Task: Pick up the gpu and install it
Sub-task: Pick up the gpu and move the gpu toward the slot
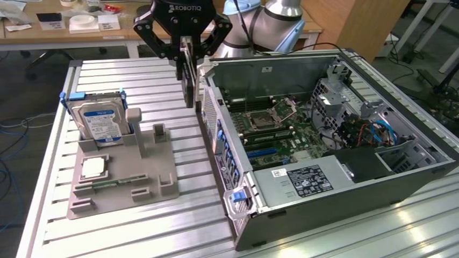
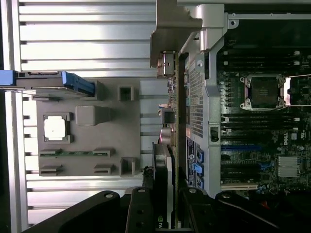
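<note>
The gpu (image 1: 188, 86) hangs on edge, thin and dark, over the slatted table just outside the open computer case's (image 1: 401, 177) wall on the exterior view's left. My gripper (image 1: 185, 54) is shut on its upper edge from above. In the wrist view the gpu (image 2: 167, 116) runs edge-on away from my gripper (image 2: 166, 206), with its silver bracket (image 2: 170, 29) at the far end. It lies along the case's perforated wall (image 2: 197, 97). The motherboard (image 1: 280, 131) with its slots lies inside the case.
A grey fixture tray (image 1: 161, 185) on the table holds an upright hard drive (image 1: 100, 121) with a blue-white label and a square silver processor chip (image 1: 93, 167). Both show in the wrist view: hard drive (image 2: 53, 80), chip (image 2: 54, 128). A cluttered desk (image 1: 43, 32) stands behind.
</note>
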Tool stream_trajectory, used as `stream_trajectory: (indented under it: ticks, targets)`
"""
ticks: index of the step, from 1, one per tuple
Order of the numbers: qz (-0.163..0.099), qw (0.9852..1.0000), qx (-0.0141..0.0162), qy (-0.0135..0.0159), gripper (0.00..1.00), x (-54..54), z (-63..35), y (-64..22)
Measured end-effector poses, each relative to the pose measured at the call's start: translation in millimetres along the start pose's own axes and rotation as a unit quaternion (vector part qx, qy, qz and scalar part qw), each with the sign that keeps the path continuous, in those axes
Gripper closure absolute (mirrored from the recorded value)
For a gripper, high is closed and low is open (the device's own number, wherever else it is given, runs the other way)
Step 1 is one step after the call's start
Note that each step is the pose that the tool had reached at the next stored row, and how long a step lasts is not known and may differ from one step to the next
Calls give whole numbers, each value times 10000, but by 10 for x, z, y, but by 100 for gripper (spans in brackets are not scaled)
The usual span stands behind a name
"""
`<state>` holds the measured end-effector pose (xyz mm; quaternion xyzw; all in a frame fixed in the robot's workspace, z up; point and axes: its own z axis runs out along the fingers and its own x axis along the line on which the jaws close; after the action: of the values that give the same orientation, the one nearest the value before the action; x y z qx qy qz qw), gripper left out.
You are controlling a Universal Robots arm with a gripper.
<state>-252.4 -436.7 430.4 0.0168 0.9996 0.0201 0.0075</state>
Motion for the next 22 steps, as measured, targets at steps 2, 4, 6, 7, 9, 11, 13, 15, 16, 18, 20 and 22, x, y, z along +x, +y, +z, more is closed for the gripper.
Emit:
stream_trajectory:
  ticks: [2, 4, 6, 7, 9, 11, 13, 15, 16, 18, 20, 22]
  targets:
    - [0, 10000, 0, 0, 72, -17, 1, 0]
    - [0, 10000, 0, 0, 72, -31, 1, 1]
    - [0, 10000, 0, 0, 72, -49, 2, 2]
    - [0, 10000, 0, 0, 72, -58, 1, 2]
    - [0, 10000, 0, 0, 72, -75, 2, 2]
    - [0, 10000, 0, 0, 72, -91, 2, 3]
    - [0, 10000, 0, 0, 72, -102, 3, 3]
    - [0, 10000, 0, 0, 72, -113, 2, 4]
    - [0, 10000, 0, 0, 72, -118, 3, 4]
    - [-1, 10000, 0, 0, 72, -131, 3, 4]
    - [0, 10000, 0, 0, 72, -148, 4, 5]
    - [0, 10000, 0, 0, 72, -160, 3, 5]
